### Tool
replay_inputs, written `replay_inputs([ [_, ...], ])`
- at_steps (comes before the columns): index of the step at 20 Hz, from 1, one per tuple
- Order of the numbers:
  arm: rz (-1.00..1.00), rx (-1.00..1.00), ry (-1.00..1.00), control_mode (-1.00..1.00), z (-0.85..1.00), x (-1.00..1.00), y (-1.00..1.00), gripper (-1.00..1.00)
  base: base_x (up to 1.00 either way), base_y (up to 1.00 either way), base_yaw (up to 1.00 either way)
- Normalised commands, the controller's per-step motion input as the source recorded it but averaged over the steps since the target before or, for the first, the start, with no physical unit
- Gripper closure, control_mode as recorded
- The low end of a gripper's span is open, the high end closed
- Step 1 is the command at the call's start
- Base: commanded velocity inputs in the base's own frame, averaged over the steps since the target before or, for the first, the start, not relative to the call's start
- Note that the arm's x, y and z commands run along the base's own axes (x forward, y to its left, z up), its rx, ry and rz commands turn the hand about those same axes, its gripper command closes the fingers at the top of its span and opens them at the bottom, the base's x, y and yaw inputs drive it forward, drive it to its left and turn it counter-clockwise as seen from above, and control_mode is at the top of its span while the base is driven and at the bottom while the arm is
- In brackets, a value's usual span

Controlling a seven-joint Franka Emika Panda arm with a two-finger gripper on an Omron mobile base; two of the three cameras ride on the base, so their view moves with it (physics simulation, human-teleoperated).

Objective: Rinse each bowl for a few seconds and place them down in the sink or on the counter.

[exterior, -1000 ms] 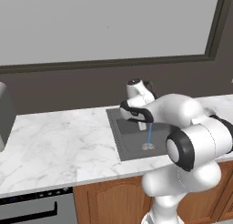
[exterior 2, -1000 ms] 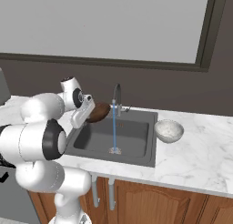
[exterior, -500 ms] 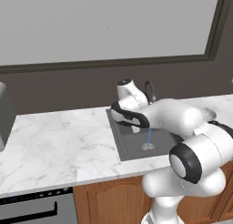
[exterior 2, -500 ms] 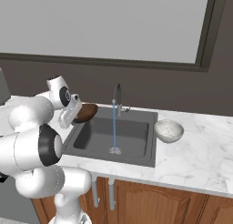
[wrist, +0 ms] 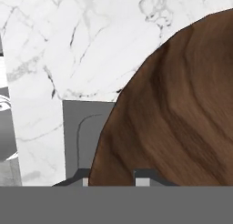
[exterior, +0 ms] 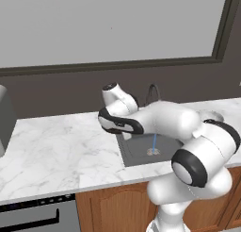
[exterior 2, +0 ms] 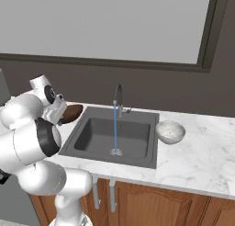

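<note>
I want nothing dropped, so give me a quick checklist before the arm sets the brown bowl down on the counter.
1. End effector shut on the brown bowl: ok.
2. Bowl over the counter, left of the sink: not yet, still partly over the sink's left edge.
3. Bowl clear of the water stream: ok.
4. Height of the bowl above the marble: cannot tell.
5. Grey-white bowl out of the way, right of the sink: ok.

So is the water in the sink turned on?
On. A thin blue stream runs from the faucet down into the sink, splashing near the drain.
</note>
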Motion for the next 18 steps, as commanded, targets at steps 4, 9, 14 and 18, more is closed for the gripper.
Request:
replay_inputs([
  [4,0.04,0.0,0.09,-1.0,0.0,0.0,0.66,1.0,0.0,0.0,0.0],
  [9,0.01,0.01,0.05,-1.0,-0.06,0.0,0.56,1.0,0.0,0.0,0.0],
  [14,0.0,0.05,0.01,-1.0,-0.16,-0.02,0.32,1.0,0.0,0.0,0.0],
  [18,0.0,0.08,0.07,-1.0,-0.18,0.0,0.21,1.0,0.0,0.0,0.0],
])
